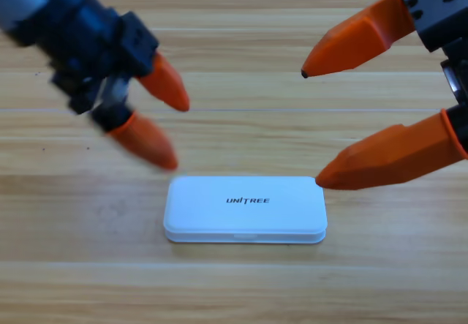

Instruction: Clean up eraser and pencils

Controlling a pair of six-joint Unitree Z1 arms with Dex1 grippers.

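Observation:
A white case (245, 209) lies shut on the wooden table, lid up, with lettering on top. The eraser and the pencils are out of view. My left gripper (175, 135) hangs above and to the left of the case, open, with nothing between its orange jaws. My right gripper (311, 126) waits at the right edge, shown large and partly cut off, open and empty; its lower jaw tip reaches over the case's upper right corner.
Bare wooden table (234, 287) lies all around the case.

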